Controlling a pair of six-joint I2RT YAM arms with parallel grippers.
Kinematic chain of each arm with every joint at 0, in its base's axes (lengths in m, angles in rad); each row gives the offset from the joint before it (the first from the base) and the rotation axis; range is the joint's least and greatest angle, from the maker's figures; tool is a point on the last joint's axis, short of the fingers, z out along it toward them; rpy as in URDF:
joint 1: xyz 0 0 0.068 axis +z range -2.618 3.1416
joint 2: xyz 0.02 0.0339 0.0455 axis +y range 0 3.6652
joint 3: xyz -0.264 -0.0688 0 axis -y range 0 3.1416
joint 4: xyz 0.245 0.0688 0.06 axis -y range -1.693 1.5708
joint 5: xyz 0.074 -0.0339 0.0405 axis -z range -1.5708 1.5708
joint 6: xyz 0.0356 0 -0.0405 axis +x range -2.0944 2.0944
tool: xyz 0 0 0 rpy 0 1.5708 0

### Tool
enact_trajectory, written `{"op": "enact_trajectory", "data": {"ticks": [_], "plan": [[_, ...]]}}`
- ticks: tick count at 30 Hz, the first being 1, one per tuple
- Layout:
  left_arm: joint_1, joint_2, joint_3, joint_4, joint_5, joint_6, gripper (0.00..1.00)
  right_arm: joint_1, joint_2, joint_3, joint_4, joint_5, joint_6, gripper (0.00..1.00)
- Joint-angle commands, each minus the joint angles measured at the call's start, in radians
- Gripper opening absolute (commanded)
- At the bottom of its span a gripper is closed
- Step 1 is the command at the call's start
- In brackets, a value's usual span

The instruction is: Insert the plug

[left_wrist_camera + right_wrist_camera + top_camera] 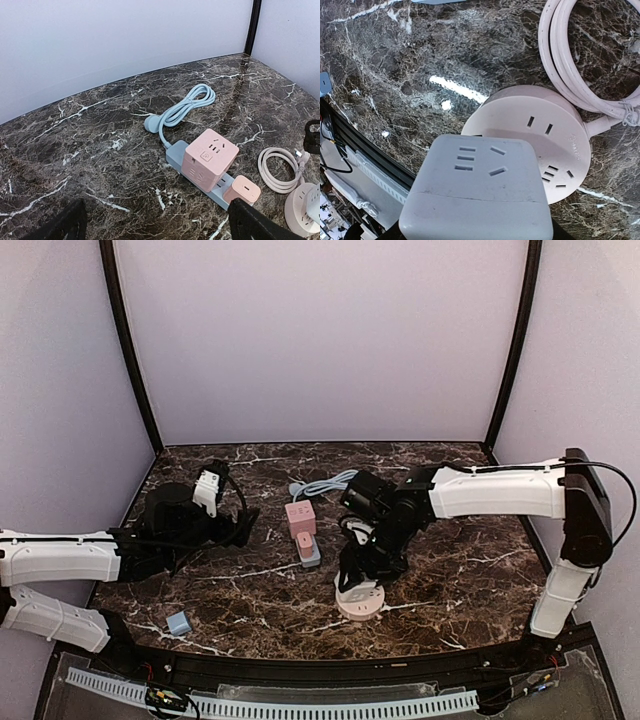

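One grey cube adapter (476, 185), over round socket (547, 145)

Pale lilac walls (320, 340) and black posts (128, 340) enclose a dark veined tabletop (470, 580), seemingly marble.

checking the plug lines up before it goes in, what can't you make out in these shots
Right wrist: the pale cube adapter hides its own underside and part of the round socket hub, so alignment is unseen.
Top view: the right claw covers the adapter; contact with the hub is unreadable.
Left wrist: hub and adapter are cut off by the right edge.
Top view: the small blue object is too small to identify.
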Motion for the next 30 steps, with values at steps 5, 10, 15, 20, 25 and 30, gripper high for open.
{"op": "enact_trajectory", "data": {"ticks": [5,10,15,20,25,30], "plan": [[0.004,-0.008,-0.018,0.009,0.011,0.002,0.99,0.023,0.051,0.062,-0.063,0.067,-0.006,0.00],[0.004,-0.009,-0.019,0.009,0.009,0.001,0.99,0.037,0.090,0.100,-0.092,0.069,-0.014,0.00],[0.005,-0.012,-0.020,0.008,0.009,0.003,0.99,0.041,0.105,0.125,-0.122,0.096,-0.003,0.00],[0.005,-0.015,-0.023,0.007,0.010,0.001,0.99,0.042,0.116,0.133,-0.133,0.101,0.010,0.00],[0.005,-0.021,-0.024,0.003,0.009,0.002,0.99,0.044,0.142,0.164,-0.169,0.111,0.024,0.00],[0.005,-0.025,-0.027,0.001,0.004,0.004,0.99,0.056,0.179,0.207,-0.210,0.128,0.039,0.00]]}}
